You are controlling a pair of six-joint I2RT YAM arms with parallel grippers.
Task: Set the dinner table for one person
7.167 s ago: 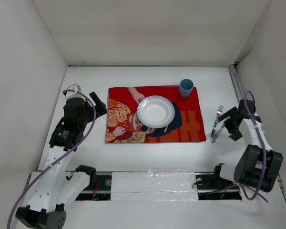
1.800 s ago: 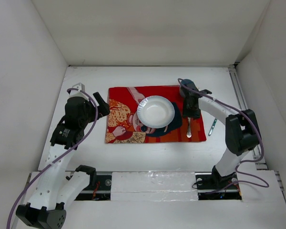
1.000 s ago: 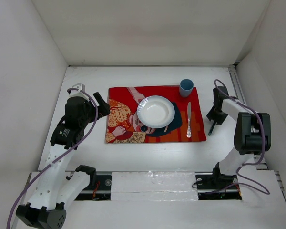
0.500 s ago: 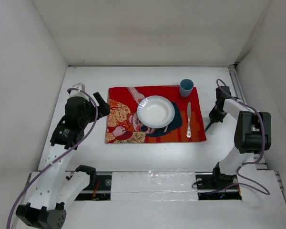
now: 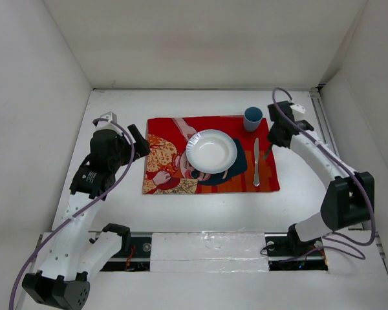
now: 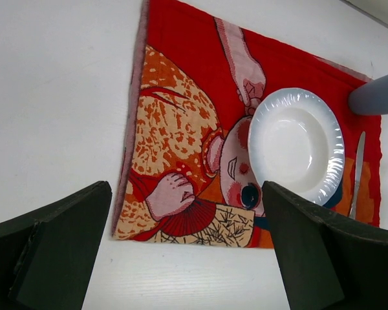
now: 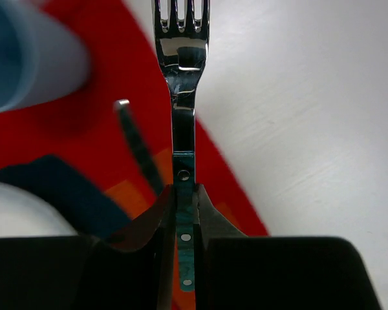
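The right gripper [image 7: 184,194] pinches the fork [image 7: 182,97] by its handle, tines pointing straight ahead, above the red placemat [image 5: 171,132] edge on the desk [image 5: 200,206]. Just to its left lies the knife [image 7: 137,145], roughly alongside. Beyond that sits the plate [image 5: 211,150], and across it the left gripper [image 6: 187,248] hovers wide open, nearer the plate's bare side.

Open counter [image 5: 200,103] lies far of the cloth [image 5: 210,155], and in strips to its left, right and near side. On the cloth, plate [image 5: 211,150], knife [image 5: 256,161] and cup [image 5: 253,119] obstruct passage; walls [image 5: 39,97] enclose three sides.
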